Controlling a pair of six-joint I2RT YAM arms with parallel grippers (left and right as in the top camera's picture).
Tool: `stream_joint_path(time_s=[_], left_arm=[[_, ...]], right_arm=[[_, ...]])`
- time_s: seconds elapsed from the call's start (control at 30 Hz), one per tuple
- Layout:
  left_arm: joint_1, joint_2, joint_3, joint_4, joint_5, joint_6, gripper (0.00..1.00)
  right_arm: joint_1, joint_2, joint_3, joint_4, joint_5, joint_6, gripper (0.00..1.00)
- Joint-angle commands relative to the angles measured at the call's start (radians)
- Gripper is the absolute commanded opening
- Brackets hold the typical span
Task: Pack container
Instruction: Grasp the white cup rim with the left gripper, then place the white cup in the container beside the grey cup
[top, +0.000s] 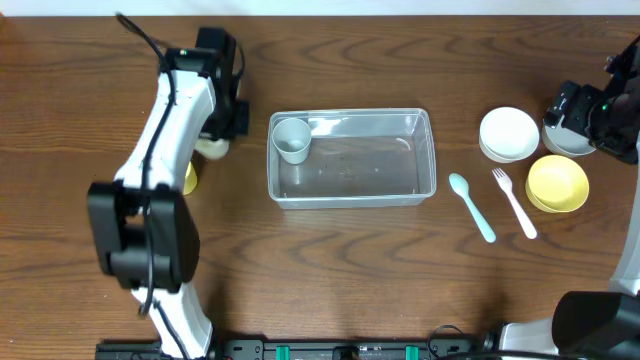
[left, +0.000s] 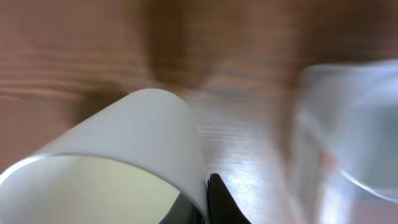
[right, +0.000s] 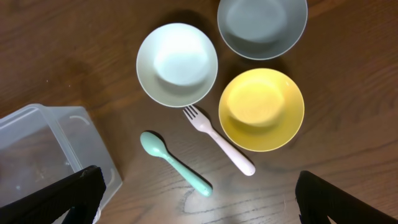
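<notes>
You are partway through packing. The see-through container (top: 428, 150) sits in the middle of the tabletop (top: 330, 280). One small grey cup (top: 291, 139) is already in its upper left corner.

Your left end effector (top: 220, 128) is just left of the container. It looks pinched shut on the wall of a white cup (left: 124, 143), though that view is blurry. Next, I think, you carry that cup to the right, over the rim, and set it down beside the grey cup without bumping it.

A yellow thing (top: 190, 178) peeks out from under the left arm; I cannot tell what it is.

Your right end effector (right: 199, 186) is wide open and holds nothing, at the upper right. Under it wait a white bowl (right: 177, 64), a grey bowl (right: 262, 26), a yellow bowl (right: 261, 109), a green spoon (right: 174, 163) and a pale fork (right: 217, 140). Nothing seems to block the way in.
</notes>
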Motion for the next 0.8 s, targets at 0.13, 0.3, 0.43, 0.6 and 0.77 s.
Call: stream_joint_path(time_s=[0.13, 0.3, 0.43, 0.6, 0.77], left_arm=[[-0.141, -0.239, 0.101, -0.143, 0.062, -0.026, 0.06], [-0.256, -0.244, 0.053, -0.215, 0.083, -0.052, 0.06], [-0.336, -0.229, -0.06, -0.153, 0.083, -0.062, 0.06], [-0.391, -0.228, -0.224, -0.032, 0.082, -0.061, 0.06], [-0.389, -0.228, -0.34, 0.07, 0.082, -0.054, 0.06]], right_arm=[[0.003, 0.003, -0.006, -0.001, -0.008, -0.004, 0.99], [0.003, 0.003, -0.006, -0.001, -0.008, -0.004, 0.99], [0.003, 0.003, -0.006, -0.004, -0.008, -0.004, 0.99], [0.003, 0.003, -0.006, -0.004, -0.008, -0.004, 0.99], [0.003, 0.003, -0.006, -0.008, -0.008, -0.004, 0.99]])
